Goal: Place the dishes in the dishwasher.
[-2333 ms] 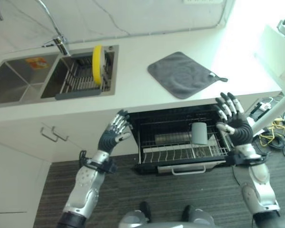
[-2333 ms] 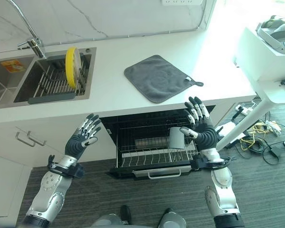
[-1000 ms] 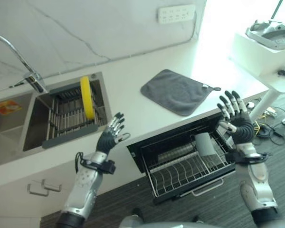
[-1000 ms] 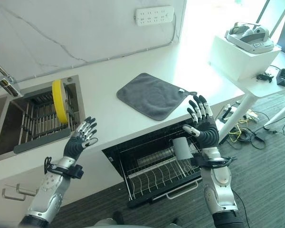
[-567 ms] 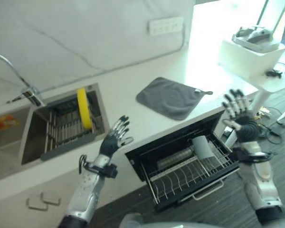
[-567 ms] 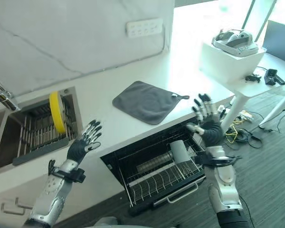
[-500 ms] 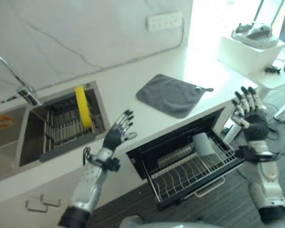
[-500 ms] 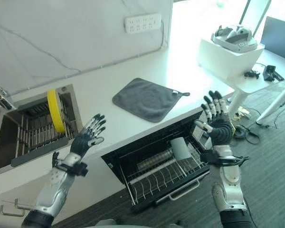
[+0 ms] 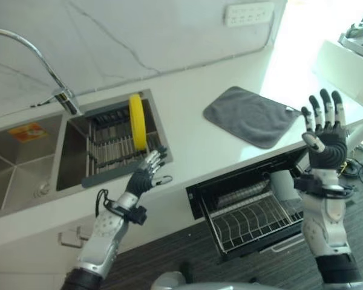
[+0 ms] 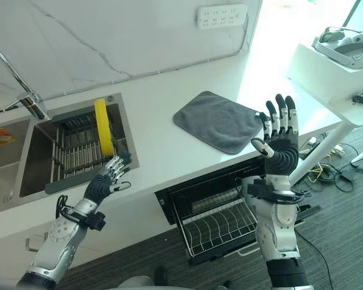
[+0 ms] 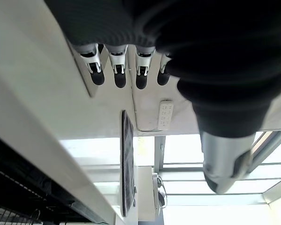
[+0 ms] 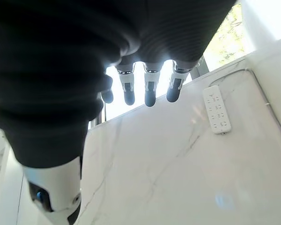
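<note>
Now nearer the sink, left hand (image 9: 146,176) spread by yellow plate (image 10: 103,135), right hand (image 10: 279,145) raised spread; pinch rim, lift straight from rack (image 9: 112,158).

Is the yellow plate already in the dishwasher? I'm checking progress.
No, the yellow plate stands upright in the sink rack, not in the open dishwasher.

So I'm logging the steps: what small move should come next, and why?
Probably reach the left hand forward to the yellow plate standing in the sink rack. Both hands are open and empty, the right hand is raised, and the dishwasher rack is already pulled out.
</note>
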